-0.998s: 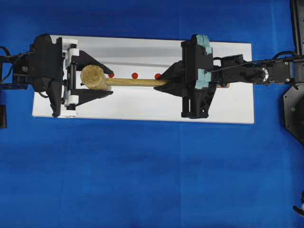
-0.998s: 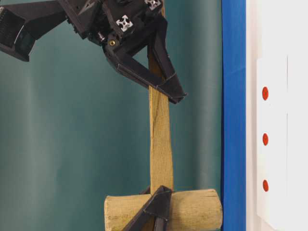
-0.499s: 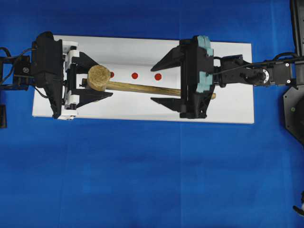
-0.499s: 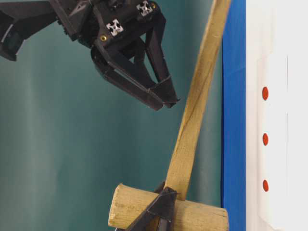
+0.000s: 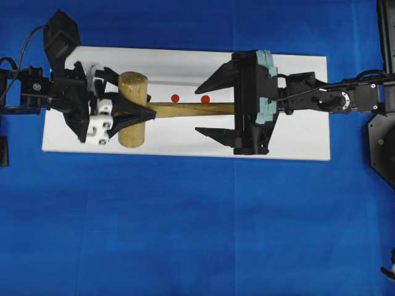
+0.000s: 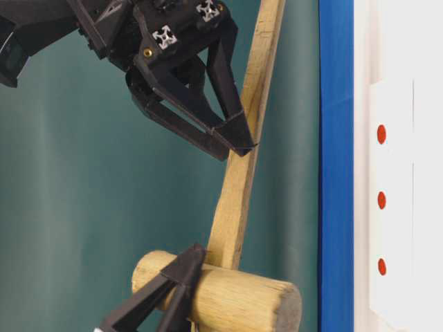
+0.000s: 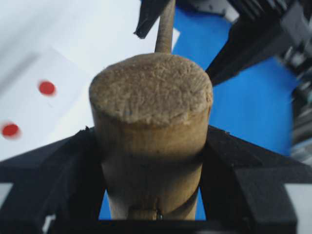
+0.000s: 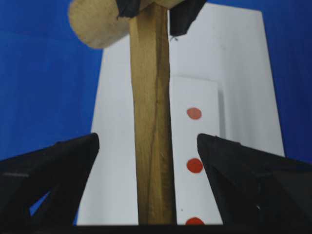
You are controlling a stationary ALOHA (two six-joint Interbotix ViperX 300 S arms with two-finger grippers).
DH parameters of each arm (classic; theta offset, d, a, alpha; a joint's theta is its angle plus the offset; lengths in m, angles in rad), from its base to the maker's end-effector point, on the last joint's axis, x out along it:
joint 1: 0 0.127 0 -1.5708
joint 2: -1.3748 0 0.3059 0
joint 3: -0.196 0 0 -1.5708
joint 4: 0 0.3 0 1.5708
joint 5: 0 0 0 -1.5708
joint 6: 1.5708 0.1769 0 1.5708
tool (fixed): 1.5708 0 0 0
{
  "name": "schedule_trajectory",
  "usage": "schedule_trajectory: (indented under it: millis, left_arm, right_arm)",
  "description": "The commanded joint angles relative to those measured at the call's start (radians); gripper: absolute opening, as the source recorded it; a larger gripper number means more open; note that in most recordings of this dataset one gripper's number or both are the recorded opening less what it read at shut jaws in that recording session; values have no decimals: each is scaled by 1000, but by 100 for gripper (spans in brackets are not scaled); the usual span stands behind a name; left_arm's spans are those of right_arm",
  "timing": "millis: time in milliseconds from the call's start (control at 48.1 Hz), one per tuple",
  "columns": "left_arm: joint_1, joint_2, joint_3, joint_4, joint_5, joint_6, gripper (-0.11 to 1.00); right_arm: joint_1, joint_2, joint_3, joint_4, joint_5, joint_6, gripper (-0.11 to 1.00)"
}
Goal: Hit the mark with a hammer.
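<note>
The left pincer (image 5: pixel 139 112) clamps the hammer (image 5: pixel 133 110) by its head, above the white block (image 5: pixel 296 132) at its left end; the right pincer (image 5: pixel 207 105) gapes around the handle untouching, probably ceding control.

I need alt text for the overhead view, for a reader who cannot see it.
The left gripper clamps the thick head of a light wooden mallet above a white rectangular board on blue cloth. The right gripper stands open around the handle beside two visible red dots.
</note>
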State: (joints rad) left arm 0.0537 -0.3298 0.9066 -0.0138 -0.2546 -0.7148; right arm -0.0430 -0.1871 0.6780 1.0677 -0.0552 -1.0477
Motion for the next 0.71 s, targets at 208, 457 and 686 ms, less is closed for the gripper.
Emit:
schedule_trajectory:
  millis: [208, 457, 686]
  left_arm:
    - [-23, -49, -21, 3, -21, -348, 45]
    - [-44, -57, -20, 3, -48, -362, 45]
    - [-46, -60, -15, 3, -46, -359, 45]
  right_arm:
    - [0, -12, -14, -25, -6, 2, 90]
    - [0, 0, -12, -35, -20, 2, 89]
    - [0, 9, -12, -63, -11, 2, 65]
